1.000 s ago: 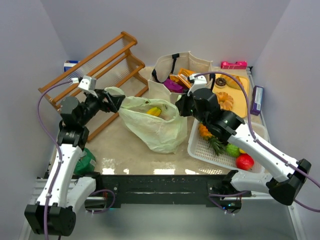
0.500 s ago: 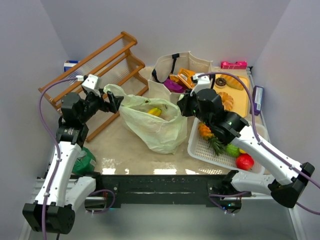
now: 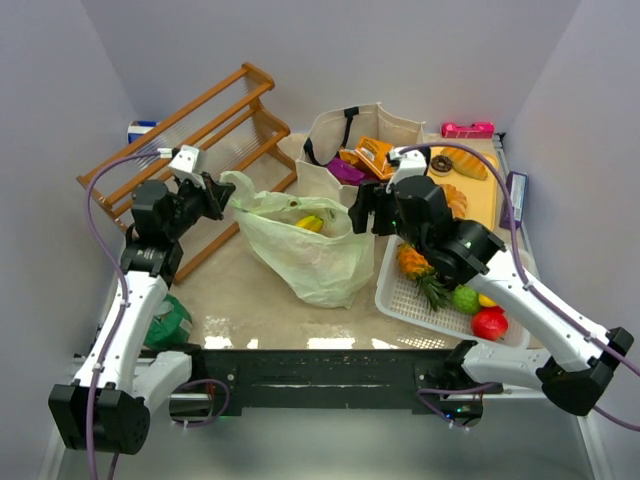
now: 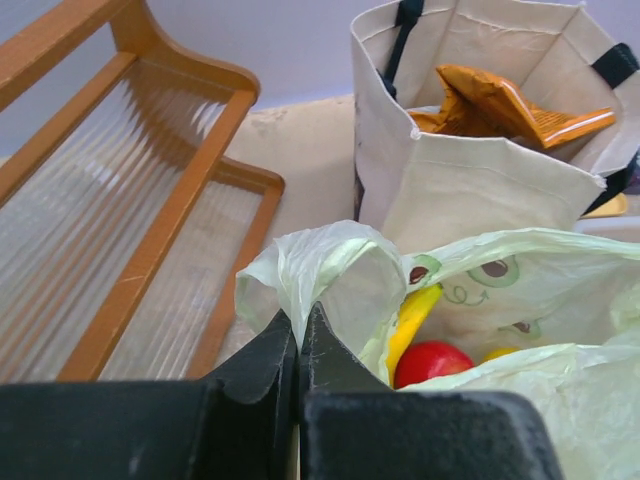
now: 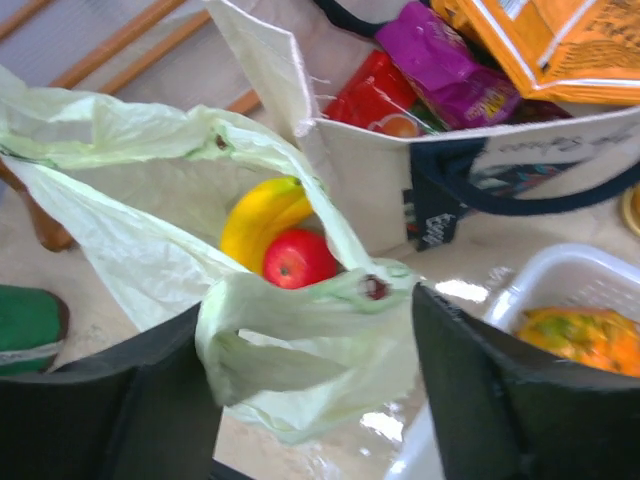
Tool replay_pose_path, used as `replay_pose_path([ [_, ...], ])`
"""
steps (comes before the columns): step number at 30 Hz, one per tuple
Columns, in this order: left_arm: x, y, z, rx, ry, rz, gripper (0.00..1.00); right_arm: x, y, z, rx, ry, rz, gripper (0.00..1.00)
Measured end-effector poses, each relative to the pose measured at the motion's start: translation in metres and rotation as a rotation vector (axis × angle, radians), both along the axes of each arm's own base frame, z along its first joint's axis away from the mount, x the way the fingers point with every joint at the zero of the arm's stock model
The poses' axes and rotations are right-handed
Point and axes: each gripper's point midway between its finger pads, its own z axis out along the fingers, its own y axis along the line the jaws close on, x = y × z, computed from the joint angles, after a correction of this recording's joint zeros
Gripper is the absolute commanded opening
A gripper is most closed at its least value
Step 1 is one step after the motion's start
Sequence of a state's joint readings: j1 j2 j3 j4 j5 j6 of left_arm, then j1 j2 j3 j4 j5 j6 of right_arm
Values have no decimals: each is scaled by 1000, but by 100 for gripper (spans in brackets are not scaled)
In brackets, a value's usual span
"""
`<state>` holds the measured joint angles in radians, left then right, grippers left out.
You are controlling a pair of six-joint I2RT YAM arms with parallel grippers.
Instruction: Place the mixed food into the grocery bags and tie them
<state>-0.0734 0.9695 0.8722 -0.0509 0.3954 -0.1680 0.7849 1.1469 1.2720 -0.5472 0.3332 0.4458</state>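
Lettering first: dark script runs across the canvas tote [image 5: 560, 140] on its front panel above the black strap, too blurred to read. A small dark label lower on the same panel is just as illegible. Orange packet [image 5: 550, 40] poking out of the tote carries a white patch with print, cropped by the right wrist view's top edge and unreadable. Pale green plastic bag [image 3: 305, 255] shows a printed cartoon face with brown eyes near its mouth.

Left gripper [image 4: 300, 345]: jaws pinched tight on one handle loop of the plastic bag, film bunched above them. Right gripper [image 5: 312, 395]: jaws spread wide, the opposite handle loop lying in the gap, not clamped.

Plastic bag sits mid-table, just in front of the tote, its mouth drawn out between the two arms. Inside are a banana [image 5: 258, 225] and a red toy apple [image 5: 300, 258], touching. Another yellow piece beside them is mostly hidden by film.

Tote stands upright behind, holding a purple packet [image 5: 440, 60], a red packet [image 5: 375, 95] and the orange one, lower halves hidden by its wall.

Wooden rack [image 3: 190, 135] stands left of the bag. White mesh basket [image 3: 400, 300] sits right of it, its fruit partly covered by the right arm.
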Motion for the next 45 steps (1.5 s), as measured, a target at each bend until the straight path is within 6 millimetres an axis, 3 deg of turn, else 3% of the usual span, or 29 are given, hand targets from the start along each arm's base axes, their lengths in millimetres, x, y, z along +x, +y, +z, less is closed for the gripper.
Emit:
replay_pose_path([
  [3,-1,-6,-4,-32,-2,-28,0,-5,-20,7,-29,22,-64,99],
  [5,-4,-9,-13,-53,17,-42,0,-9,-44,12,-47,41,-132,99],
  [11,-8,-14,-21,-81,47,-62,0,-6,-154,7,-58,96,-444,96],
  [15,-8,-17,-21,-77,49,-64,0,-3,-208,-34,-39,215,-588,96],
  [21,-12,-22,-20,-70,42,-72,0,-4,-253,-120,-58,465,-707,99],
  [24,-12,-24,-20,-70,43,-75,0,-9,-270,-141,-119,534,-781,99],
  [30,-17,-33,-22,-61,53,-94,0,-22,-300,-154,-197,580,-954,99],
  [35,-22,-42,-23,-45,53,-116,0,-47,-322,-183,-241,719,-1056,99],
  [40,-26,-45,-23,-41,51,-123,0,-58,-328,-204,-251,848,-1071,99],
  [45,-28,-43,-23,-34,53,-114,0,-64,-319,-218,-198,942,-1032,94],
])
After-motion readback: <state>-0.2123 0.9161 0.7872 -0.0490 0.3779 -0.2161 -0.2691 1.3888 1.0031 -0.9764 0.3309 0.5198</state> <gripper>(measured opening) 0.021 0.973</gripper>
